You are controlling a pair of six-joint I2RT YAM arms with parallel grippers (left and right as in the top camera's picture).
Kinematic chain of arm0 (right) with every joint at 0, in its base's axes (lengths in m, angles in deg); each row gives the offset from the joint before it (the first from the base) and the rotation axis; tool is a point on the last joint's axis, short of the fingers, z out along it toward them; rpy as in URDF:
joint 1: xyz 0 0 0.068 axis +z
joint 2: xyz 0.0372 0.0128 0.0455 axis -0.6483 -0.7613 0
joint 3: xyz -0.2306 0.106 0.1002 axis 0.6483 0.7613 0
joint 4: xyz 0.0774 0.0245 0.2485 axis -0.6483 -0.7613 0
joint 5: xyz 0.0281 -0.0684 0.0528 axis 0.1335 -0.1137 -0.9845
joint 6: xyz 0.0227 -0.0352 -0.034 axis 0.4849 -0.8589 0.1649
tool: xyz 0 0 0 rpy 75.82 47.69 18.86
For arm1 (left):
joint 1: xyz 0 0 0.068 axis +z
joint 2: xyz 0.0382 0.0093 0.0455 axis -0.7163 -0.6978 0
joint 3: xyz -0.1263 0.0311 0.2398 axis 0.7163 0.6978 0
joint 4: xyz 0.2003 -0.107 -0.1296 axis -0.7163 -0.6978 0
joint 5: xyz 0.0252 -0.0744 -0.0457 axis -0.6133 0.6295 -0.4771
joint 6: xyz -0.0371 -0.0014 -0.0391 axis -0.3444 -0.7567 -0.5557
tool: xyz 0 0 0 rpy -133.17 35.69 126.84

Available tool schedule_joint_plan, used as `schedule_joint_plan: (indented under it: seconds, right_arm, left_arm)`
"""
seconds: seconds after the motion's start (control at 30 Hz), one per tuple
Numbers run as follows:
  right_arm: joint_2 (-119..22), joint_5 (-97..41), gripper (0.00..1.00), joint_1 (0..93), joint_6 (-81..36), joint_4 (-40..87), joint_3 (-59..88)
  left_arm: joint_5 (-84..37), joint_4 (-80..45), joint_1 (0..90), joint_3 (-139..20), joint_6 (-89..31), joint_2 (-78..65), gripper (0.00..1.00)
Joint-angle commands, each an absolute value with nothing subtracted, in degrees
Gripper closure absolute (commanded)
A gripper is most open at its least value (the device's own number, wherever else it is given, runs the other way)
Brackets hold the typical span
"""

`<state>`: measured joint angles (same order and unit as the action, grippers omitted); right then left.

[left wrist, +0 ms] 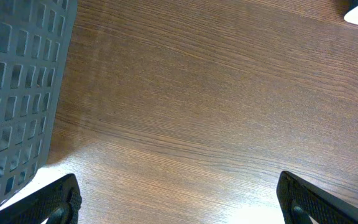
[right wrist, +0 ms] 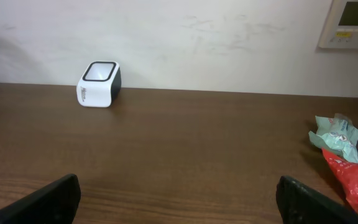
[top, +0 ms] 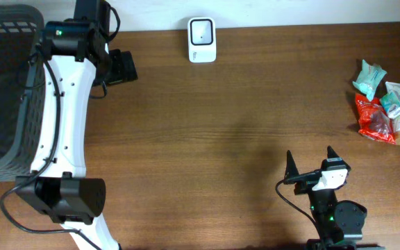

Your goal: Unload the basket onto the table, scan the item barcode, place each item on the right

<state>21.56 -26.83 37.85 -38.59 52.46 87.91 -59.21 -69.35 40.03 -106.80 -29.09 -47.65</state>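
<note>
A dark grey plastic basket (top: 5,28) with lattice walls fills the upper left of the overhead view, standing on the brown wood-grain counter (top: 221,139). In the left wrist view its gridded wall (left wrist: 17,93) runs down the left edge, meeting the counter (left wrist: 216,93). In the right wrist view the counter (right wrist: 197,143) ends at a scuffed off-white wall (right wrist: 197,43). A beige control panel (right wrist: 352,23) with a small screen is mounted at the upper right.
</note>
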Motion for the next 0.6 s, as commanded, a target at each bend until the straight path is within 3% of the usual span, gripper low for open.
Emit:
schedule_joint_plan:
  seconds: [0.0, 0.2, 0.57]
  right_arm:
    - [22.11, -26.75, 0.01, 38.20, -38.59, 52.28, 88.39]
    - [22.11, -26.75, 0.01, 38.20, -38.59, 52.28, 88.39]
    - [22.11, -26.75, 0.01, 38.20, -38.59, 52.28, 88.39]
  left_arm:
    - [-59.62, -69.41, 39.90, -106.84, -29.44, -47.65, 0.01]
    - [-58.16, -75.09, 39.09, -106.84, -29.94, -45.29, 0.01]
    - [-61.41, -73.54, 33.85, -106.23, -29.88, -39.06, 0.01]
